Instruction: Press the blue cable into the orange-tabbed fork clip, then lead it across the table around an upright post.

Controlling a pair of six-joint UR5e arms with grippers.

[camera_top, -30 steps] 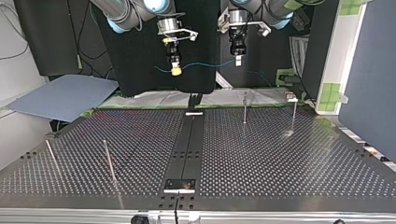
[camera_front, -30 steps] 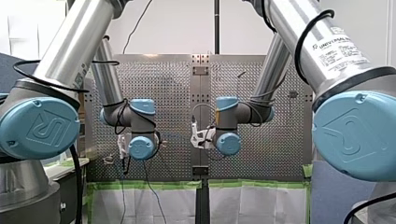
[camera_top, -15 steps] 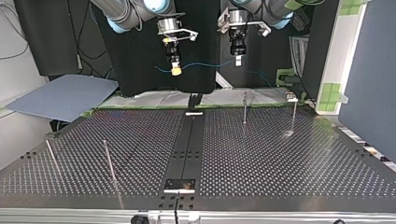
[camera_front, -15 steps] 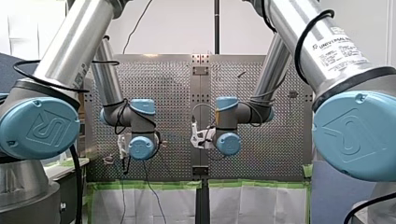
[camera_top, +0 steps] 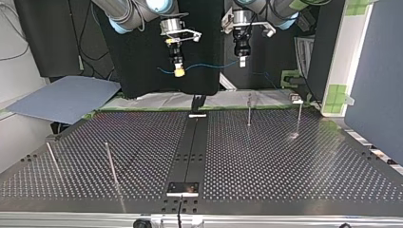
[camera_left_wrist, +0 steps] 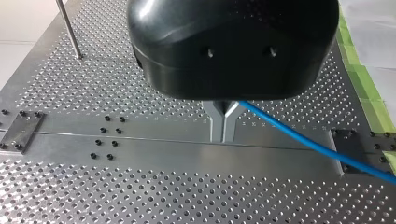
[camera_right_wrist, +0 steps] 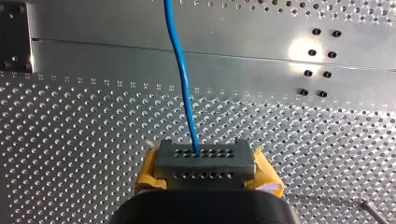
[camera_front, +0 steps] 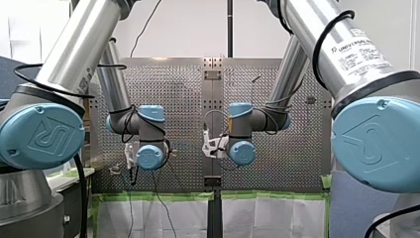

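The thin blue cable [camera_top: 209,65] hangs in the air between my two grippers, above the far edge of the perforated table [camera_top: 266,156]. In the top view my left gripper [camera_top: 242,61] is on the right and my right gripper [camera_top: 178,71], with yellow pads, on the left. In the left wrist view my metal fingers [camera_left_wrist: 224,122] are shut on the cable [camera_left_wrist: 308,140], which runs off sideways. The right wrist view shows the yellow-padded gripper [camera_right_wrist: 204,161] shut on the cable [camera_right_wrist: 180,70], which leads straight ahead. I see no orange tab in any view.
Two upright posts [camera_top: 248,110] [camera_top: 299,116] stand near the far right in the top view, beside a small fixture [camera_top: 297,99]. Two leaning rods [camera_top: 111,164] [camera_top: 52,159] are at the near left. A dark centre strip [camera_top: 190,147] crosses the table. A grey board [camera_top: 66,97] lies beyond the left corner.
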